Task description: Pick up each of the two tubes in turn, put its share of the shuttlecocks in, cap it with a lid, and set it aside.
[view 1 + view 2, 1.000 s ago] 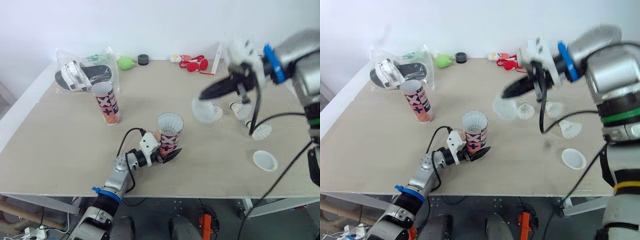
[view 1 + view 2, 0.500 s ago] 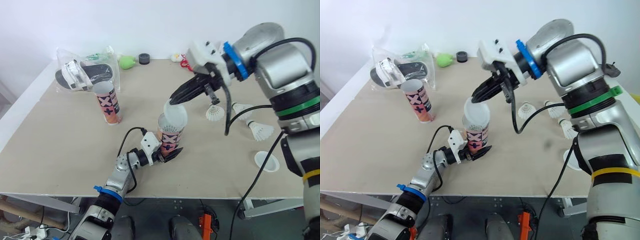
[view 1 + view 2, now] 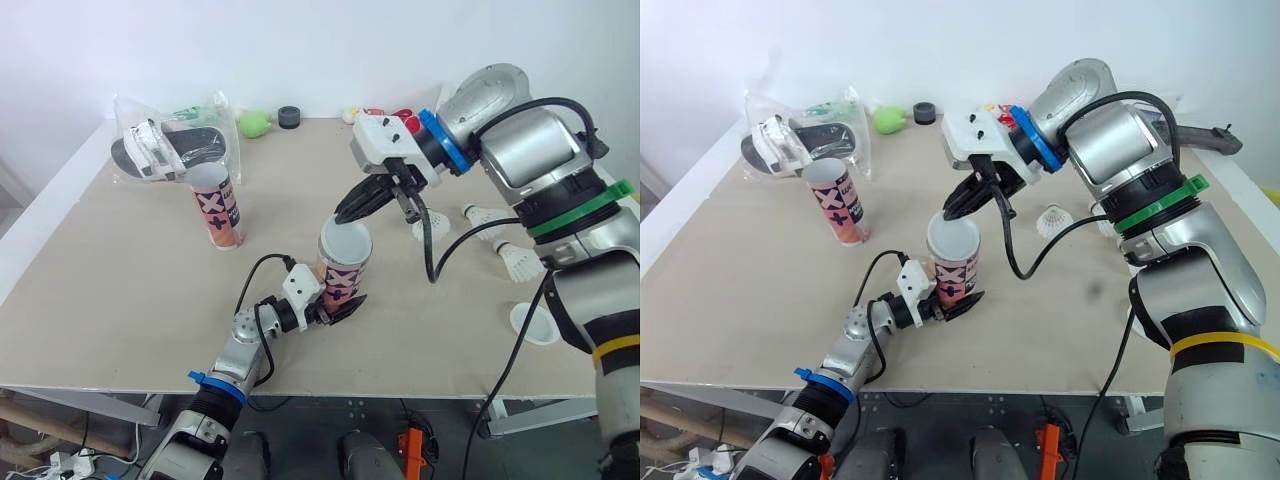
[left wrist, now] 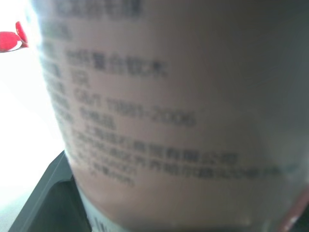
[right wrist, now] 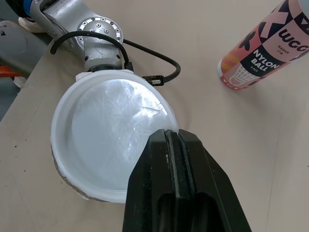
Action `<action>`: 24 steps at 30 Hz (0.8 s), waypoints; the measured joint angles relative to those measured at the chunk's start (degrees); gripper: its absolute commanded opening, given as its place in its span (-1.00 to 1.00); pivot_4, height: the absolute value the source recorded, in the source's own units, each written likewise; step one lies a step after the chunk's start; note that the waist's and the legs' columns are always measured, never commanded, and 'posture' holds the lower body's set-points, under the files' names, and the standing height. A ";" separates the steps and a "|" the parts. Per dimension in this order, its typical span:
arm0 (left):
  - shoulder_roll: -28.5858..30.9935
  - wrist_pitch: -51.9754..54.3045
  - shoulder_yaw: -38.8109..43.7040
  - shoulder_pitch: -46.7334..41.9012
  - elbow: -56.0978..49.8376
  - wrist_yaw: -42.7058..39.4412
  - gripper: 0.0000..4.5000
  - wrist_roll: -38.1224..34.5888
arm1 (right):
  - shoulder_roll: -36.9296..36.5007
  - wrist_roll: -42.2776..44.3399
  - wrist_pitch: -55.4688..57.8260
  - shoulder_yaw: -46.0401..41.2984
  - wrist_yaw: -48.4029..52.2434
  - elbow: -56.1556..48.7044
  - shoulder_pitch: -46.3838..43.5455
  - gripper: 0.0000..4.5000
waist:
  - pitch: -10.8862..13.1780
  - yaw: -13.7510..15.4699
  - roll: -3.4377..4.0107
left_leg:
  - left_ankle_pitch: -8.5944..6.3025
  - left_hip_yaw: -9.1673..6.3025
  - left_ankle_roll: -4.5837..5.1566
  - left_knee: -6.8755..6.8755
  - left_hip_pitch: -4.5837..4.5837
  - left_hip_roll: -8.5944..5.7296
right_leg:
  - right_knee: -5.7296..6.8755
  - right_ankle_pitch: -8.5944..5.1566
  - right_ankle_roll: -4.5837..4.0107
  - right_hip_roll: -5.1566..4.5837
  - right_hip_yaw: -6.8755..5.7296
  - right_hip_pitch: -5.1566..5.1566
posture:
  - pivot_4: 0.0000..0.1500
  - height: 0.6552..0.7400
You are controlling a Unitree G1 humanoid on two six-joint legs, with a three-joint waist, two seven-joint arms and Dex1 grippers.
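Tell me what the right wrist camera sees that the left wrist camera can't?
Right wrist view: the white lid, pinched at its rim by the right hand, and the second tube standing on the table. Left wrist view: the small print on the held tube, very close up, and something red beside it. Both share the held tube: in the right wrist view its rim peeks out from under the lid.

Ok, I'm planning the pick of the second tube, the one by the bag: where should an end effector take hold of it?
Around the middle of the standing tube, fingers either side of its round wall, coming in level from the robot's side. It stands upright, and the bagged slippers lie close behind it.
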 measured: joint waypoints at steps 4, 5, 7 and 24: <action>0.12 0.00 0.00 -0.03 0.01 -0.03 0.62 0.06 | -0.30 0.03 -0.19 0.66 0.00 -0.02 -0.02 -0.98 | 0.00 0.00 0.00 | 0.00 0.00 0.00 0.00 0.00 0.00 | 0.00 0.00 0.00 0.00 0.00 0.00 | 1.00 1.00; 0.13 0.00 -0.02 -0.08 0.01 -0.06 0.62 0.08 | -0.73 0.10 -0.40 1.66 0.00 -0.08 -0.01 -0.98 | 0.00 0.01 0.00 | 0.00 0.00 0.00 0.00 0.00 0.00 | -0.01 0.00 0.00 0.00 0.00 0.00 | 1.00 1.00; 0.15 0.00 -0.04 -0.11 0.02 -0.07 0.62 0.10 | -1.05 0.18 -0.46 2.12 0.00 -0.13 -0.01 -0.98 | 0.00 0.01 0.00 | 0.00 0.00 0.00 0.00 -0.01 -0.01 | -0.02 0.00 0.00 -0.01 0.00 0.00 | 1.00 1.00; 0.11 0.19 -0.06 -0.23 0.12 0.01 0.62 0.12 | -0.97 -3.08 -5.64 2.61 0.00 -0.06 -0.01 -0.98 | 0.00 0.02 0.00 | 0.00 0.00 0.00 0.00 -0.01 -0.01 | -0.04 -0.01 0.00 -0.02 0.00 -0.01 | 1.00 1.00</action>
